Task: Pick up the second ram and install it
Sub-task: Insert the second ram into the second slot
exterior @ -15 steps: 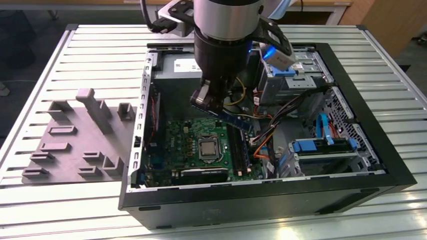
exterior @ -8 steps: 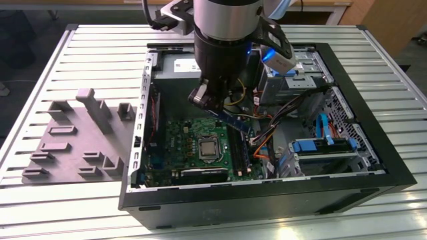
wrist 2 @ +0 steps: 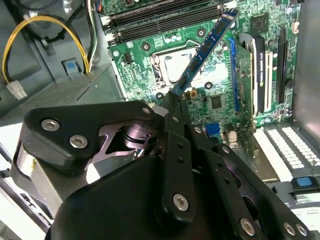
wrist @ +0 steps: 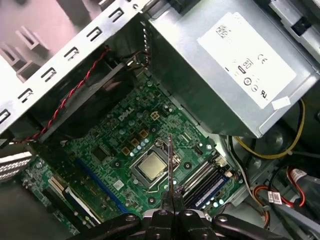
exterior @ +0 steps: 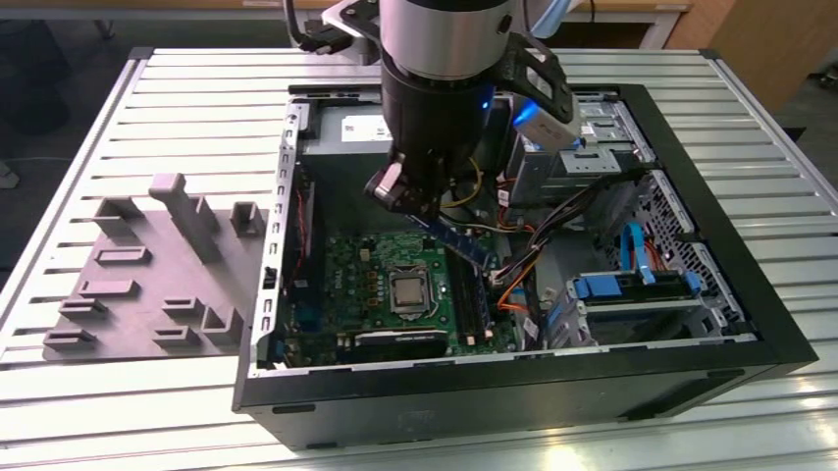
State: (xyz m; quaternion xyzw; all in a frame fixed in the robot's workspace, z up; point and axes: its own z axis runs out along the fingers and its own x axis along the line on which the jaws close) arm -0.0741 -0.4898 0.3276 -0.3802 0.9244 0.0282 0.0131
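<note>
Pinching the second ram (exterior: 458,243) by one end in the gripper (exterior: 408,203), just above the middle of the exterior view, inside the open computer case (exterior: 524,388). Clamping with fingers pressed together on the stick's end, as seen in the second wrist view. Holding the stick tilted, slanting down from the gripper toward the exterior view's right, with its free end hanging over the green motherboard (exterior: 373,260). Hovering near the black memory slots (exterior: 474,309), which are running just to the exterior view's right of the processor socket (exterior: 410,291); not possible to tell whether the stick's lower end is touching anything. Showing edge-on in the first wrist view as a thin dark line rising from the fingertips, between the socket and the slots. Lying on the slatted table (exterior: 131,412), toward the exterior view's left and well apart from the gripper, a grey fixture block (exterior: 144,265) beside the case. Sitting at the far end of the case, beyond the board, the metal power supply (wrist: 225,65), with yellow wires (wrist 2: 30,22) looping near it.
</note>
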